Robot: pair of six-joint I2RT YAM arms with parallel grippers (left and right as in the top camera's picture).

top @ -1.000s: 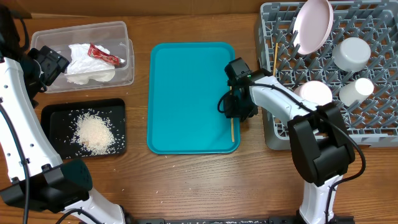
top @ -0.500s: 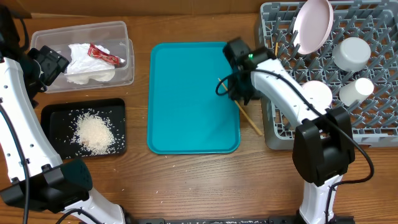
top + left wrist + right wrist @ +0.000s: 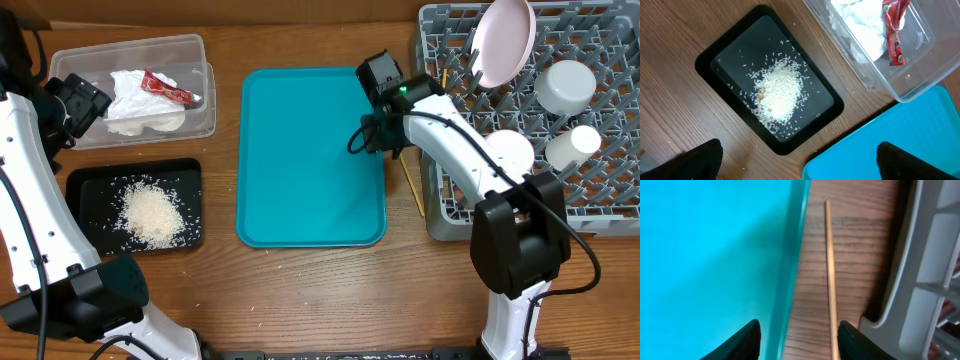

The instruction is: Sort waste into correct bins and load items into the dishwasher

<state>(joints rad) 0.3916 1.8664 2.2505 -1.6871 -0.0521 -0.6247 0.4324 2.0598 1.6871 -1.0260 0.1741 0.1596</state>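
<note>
My right gripper point(image 3: 386, 143) hangs over the gap between the teal tray point(image 3: 300, 150) and the grey dish rack point(image 3: 600, 205). In the right wrist view its fingers point(image 3: 797, 340) are apart. A thin wooden chopstick point(image 3: 829, 270) runs between them, close to the right finger, over the wood. Overhead, that chopstick point(image 3: 412, 190) slants beside the rack. A second chopstick point(image 3: 444, 95) stands in the rack with the plate point(image 3: 503, 40), bowl point(image 3: 568, 85), cup point(image 3: 573, 145) and saucer point(image 3: 505, 150). My left gripper point(image 3: 72, 105) is open and empty point(image 3: 797, 162).
The clear tub point(image 3: 203, 120) holds the white napkin point(image 3: 135, 100) and the red wrapper point(image 3: 167, 88). The black tray point(image 3: 90, 185) holds the rice point(image 3: 150, 212). The left wrist view shows the black tray point(image 3: 705, 65), rice point(image 3: 777, 92), tub point(image 3: 905, 85) and teal tray corner point(image 3: 920, 140).
The chopstick left the teal tray's right edge and now slants over the wood beside the rack. My right gripper moved toward the back. The left arm has not moved.
</note>
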